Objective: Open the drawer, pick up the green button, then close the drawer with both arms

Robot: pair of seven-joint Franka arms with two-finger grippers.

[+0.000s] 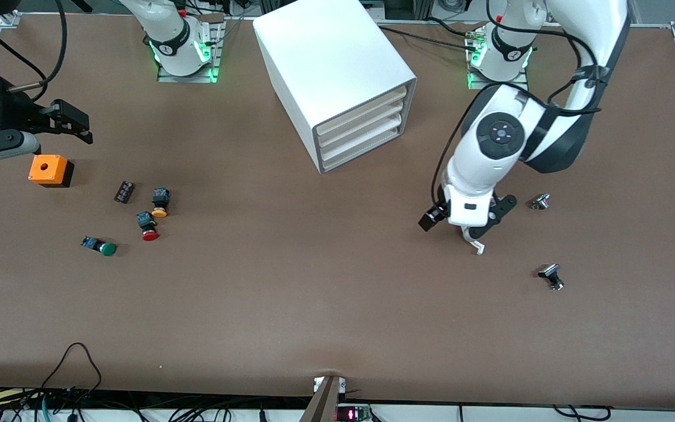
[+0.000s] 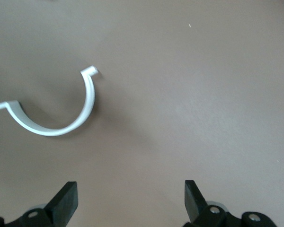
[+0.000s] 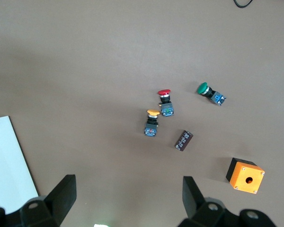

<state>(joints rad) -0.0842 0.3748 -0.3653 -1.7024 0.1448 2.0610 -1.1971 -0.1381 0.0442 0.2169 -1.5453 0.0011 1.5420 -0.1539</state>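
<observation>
The white four-drawer cabinet (image 1: 337,70) stands at the robots' side of the table, and its bottom drawer (image 1: 364,153) is shut like the three above it. The green-capped button (image 1: 103,247) lies on the table toward the right arm's end and also shows in the right wrist view (image 3: 209,92). My right gripper (image 1: 82,126) is open and empty, up in the air next to an orange box. My left gripper (image 1: 467,215) is open and empty, well above the table beside a white curved clip (image 2: 52,118).
A red-capped button (image 1: 149,227), a yellow-capped button (image 1: 160,203), a black block (image 1: 124,192) and the orange box (image 1: 50,170) lie near the green button. Two small metal parts (image 1: 539,202) (image 1: 553,276) lie toward the left arm's end.
</observation>
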